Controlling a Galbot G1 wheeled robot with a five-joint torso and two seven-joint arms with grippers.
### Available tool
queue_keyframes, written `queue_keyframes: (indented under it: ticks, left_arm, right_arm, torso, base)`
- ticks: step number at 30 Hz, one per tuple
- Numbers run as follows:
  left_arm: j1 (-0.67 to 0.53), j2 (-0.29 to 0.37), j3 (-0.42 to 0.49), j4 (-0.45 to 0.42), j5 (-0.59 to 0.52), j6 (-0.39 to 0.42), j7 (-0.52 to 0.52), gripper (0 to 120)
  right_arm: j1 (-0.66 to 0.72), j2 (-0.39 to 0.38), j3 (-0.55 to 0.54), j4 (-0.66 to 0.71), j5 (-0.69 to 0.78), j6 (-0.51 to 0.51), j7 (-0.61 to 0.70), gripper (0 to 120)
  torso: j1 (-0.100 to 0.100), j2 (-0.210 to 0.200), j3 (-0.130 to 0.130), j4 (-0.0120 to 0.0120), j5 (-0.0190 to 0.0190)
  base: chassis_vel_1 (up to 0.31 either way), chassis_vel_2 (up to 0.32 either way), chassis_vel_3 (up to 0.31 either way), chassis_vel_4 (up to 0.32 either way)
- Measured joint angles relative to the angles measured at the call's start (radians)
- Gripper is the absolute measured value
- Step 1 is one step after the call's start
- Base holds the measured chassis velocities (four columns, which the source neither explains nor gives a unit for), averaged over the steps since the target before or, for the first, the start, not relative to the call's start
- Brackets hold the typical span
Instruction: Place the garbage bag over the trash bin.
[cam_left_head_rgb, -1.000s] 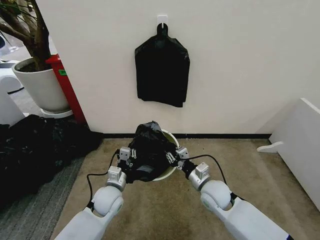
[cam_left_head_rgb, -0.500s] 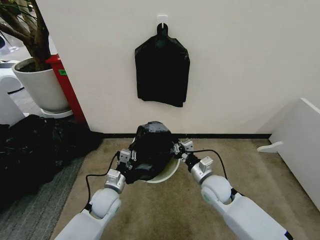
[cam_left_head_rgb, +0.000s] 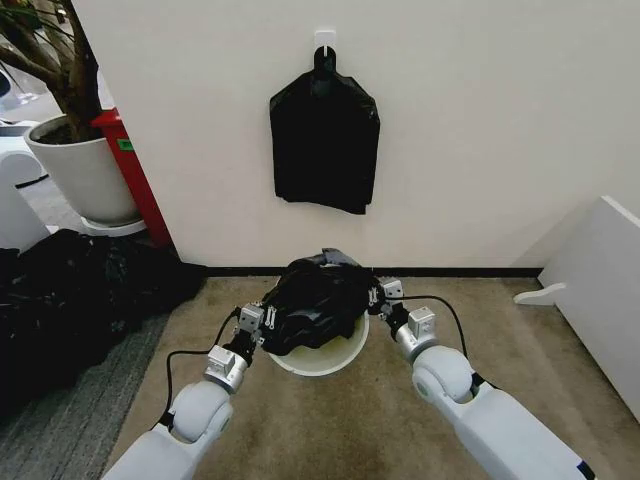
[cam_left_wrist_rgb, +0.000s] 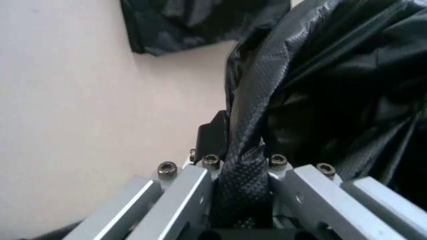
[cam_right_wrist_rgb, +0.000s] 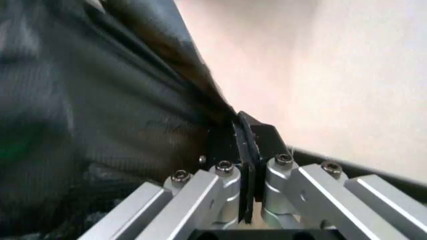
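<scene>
Now both arms reach forward over the carpeted floor (cam_left_head_rgb: 300, 430) with the garbage bag (cam_left_head_rgb: 315, 300) stretched between them. The left end effector (cam_left_head_rgb: 250, 322) grips the bag's left edge; in the left wrist view its fingers (cam_left_wrist_rgb: 183, 192) are pressed together with a twisted fold of black plastic (cam_left_wrist_rgb: 243, 175) pinched between them. The right end effector (cam_left_head_rgb: 385, 293) holds the opposite edge, and in the right wrist view its black pads (cam_right_wrist_rgb: 257, 137) are closed tight on a thin strip of the film (cam_right_wrist_rgb: 100, 125).

The bag bulges up as a glossy, crinkled dome that sits over the trash bin (cam_left_head_rgb: 330, 358), a round cream-white bucket standing on the floor near the wall. The bin's front rim shows as a pale arc below the plastic, while its back part is hidden under the bag. Whether the bag's mouth passes around the rim at the back cannot be told.

On the white wall (cam_left_head_rgb: 480, 130) above, a flat bundle of black bags (cam_left_head_rgb: 323, 140) hangs from a hook (cam_left_head_rgb: 324, 40). To the left stand a white plant pot (cam_left_head_rgb: 80, 170) with a tree, a red post (cam_left_head_rgb: 130, 170) beside it, and a sprawling heap of black plastic (cam_left_head_rgb: 70, 290) on the floor. A white cabinet (cam_left_head_rgb: 600, 290) stands at the right edge.
</scene>
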Motion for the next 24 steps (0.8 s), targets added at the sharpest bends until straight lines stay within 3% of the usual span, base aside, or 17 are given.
queue_keyframes:
  ticks: [4, 10, 11, 16, 17, 20, 22, 24]
  left_arm:
    - [-0.017, 0.007, -0.002, -0.001, -0.027, -0.003, 0.001, 3]
    - [-0.026, 0.009, -0.003, 0.0, -0.038, -0.003, 0.001, 3]
    - [-0.033, 0.012, -0.003, 0.002, -0.046, -0.003, 0.001, 3]
    - [-0.044, 0.016, -0.006, 0.005, -0.058, -0.003, 0.0, 3]
    - [-0.05, 0.016, -0.008, 0.007, -0.065, -0.003, -0.002, 3]
    - [-0.063, 0.018, -0.011, 0.017, -0.082, 0.015, -0.007, 3]
    - [-0.064, 0.018, -0.013, 0.019, -0.084, 0.018, -0.008, 3]
    - [-0.069, 0.019, -0.023, 0.024, -0.091, 0.028, -0.016, 3]
  right_arm:
    - [-0.012, -0.02, -0.006, 0.035, 0.042, -0.078, -0.003, 0]
    - [-0.015, -0.026, -0.006, 0.053, 0.059, -0.115, -0.009, 0]
    - [-0.017, -0.031, -0.005, 0.072, 0.087, -0.162, -0.011, 0]
    - [-0.018, -0.037, -0.001, 0.086, 0.112, -0.189, -0.012, 15]
    - [-0.017, -0.039, -0.002, 0.076, 0.082, -0.144, -0.027, 21]
    - [-0.009, -0.039, 0.014, -0.096, -0.307, 0.256, -0.12, 34]
    - [-0.007, -0.037, 0.029, -0.126, -0.383, 0.311, -0.132, 36]
    - [-0.013, -0.038, 0.06, -0.166, -0.507, 0.397, -0.145, 46]
  torso:
    - [0.0, 0.0, 0.0, 0.0, 0.0]
    - [0.0, 0.0, 0.0, -0.0001, 0.0001]
    - [0.0, 0.0, 0.0, 0.0, 0.0]
    - [0.0, 0.0, 0.0, 0.0001, 0.0]
    - [0.0, 0.0, 0.0, 0.0, 0.0002]
    - [0.0, 0.0, 0.0, 0.0001, 0.0003]
    - [0.0, 0.0, 0.0, 0.0, 0.0002]
    - [0.0, 0.0, 0.0, 0.0, 0.0002]
  base:
    - [0.0, 0.0, 0.0, 0.0]
    - [0.0, 0.0, 0.0, 0.0]
    - [0.0, 0.0, 0.0, 0.0]
    - [0.0, 0.0, 0.0, 0.0]
    - [0.0, 0.0, 0.0, 0.0]
    - [0.0, 0.0, 0.0, 0.0]
    - [0.0, 0.0, 0.0, 0.0]
    - [0.0, 0.0, 0.0, 0.0]
